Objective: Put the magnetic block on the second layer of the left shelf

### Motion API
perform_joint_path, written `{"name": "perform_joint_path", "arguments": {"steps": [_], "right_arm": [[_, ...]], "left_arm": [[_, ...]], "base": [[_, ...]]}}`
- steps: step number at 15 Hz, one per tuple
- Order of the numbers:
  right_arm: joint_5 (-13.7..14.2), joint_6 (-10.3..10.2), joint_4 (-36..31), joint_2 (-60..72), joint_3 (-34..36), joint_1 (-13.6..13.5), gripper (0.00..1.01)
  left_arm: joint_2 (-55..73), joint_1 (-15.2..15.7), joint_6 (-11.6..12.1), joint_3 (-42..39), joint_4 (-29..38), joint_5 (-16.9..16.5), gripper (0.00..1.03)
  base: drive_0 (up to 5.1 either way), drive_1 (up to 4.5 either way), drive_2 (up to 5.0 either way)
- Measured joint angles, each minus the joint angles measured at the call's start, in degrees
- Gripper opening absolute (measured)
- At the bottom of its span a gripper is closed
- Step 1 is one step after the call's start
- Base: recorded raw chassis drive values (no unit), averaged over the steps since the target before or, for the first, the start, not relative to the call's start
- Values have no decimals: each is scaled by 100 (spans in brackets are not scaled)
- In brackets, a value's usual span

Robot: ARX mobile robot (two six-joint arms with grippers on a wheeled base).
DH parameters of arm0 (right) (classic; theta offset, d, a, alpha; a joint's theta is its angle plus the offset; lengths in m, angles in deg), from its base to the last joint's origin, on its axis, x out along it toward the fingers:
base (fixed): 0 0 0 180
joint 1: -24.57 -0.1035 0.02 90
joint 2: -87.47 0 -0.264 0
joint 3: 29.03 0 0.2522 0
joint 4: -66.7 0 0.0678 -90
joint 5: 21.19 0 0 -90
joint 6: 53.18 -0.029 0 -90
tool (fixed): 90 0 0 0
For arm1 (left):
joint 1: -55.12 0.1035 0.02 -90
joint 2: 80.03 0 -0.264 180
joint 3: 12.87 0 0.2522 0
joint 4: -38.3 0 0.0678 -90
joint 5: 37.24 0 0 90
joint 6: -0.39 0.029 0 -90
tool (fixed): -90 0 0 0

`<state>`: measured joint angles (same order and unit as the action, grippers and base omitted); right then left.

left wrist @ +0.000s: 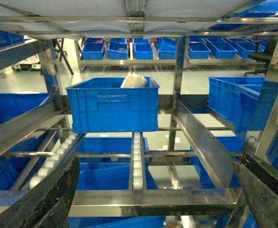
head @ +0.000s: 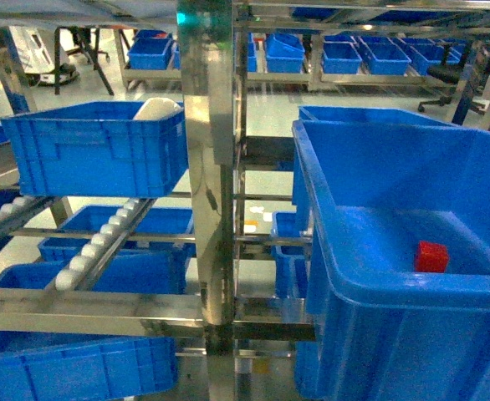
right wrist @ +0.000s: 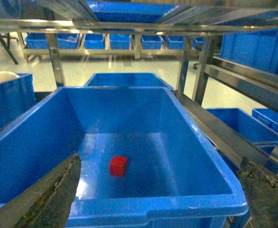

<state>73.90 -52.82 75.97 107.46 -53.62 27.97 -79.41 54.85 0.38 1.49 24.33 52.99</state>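
Ahead of the spread right gripper, magnetic block lies on bin floor.

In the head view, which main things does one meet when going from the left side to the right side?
Blue bin holding a white object → steel shelf post → large blue bin → magnetic block lying inside that large bin.

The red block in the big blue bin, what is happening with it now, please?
Nothing holds it yet. The magnetic block lies alone on the floor of the large blue bin on the right side of the rack. The right tool is open just in front of that bin, its fingers seen at the edges of the wrist view. The left tool, also open, faces the left shelf, where another blue bin with a white object sits on the rollers.
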Motion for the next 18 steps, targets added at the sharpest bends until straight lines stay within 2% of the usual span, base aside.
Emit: {"name": "perform_joint_path", "arguments": {"steps": [2,3,4,7,8,10,12,18], "right_arm": [[22,-55,107,-236,-24,-35,98],[-184,-55,-223,-258,74,-170,91],[-516,-50,-269,-450,214,-358,78],[-507,-50,-229,-748,540,-339,36],[-507,-50,-221,-817,584,-339,26],[-507,-50,-144,-898,610,-339,15],[-514,-50,474,-1397,658,-339,3],[-509,-48,431,-1867,890,-339,2]], "left_arm": [[0,0,0,0,0,0,98],[0,0,0,0,2,0,98],[0,0,0,0,0,-2,98],[0,0,0,0,-2,0,98],[0,0,0,0,4,-2,98],[0,0,0,0,0,0,98],[0,0,0,0,2,0,98],[0,0,2,0,2,0,98]], "base": [[0,0,0],[0,0,0],[0,0,0],[0,0,0],[0,0,0],[0,0,0],[0,0,0],[0,0,0]]}}
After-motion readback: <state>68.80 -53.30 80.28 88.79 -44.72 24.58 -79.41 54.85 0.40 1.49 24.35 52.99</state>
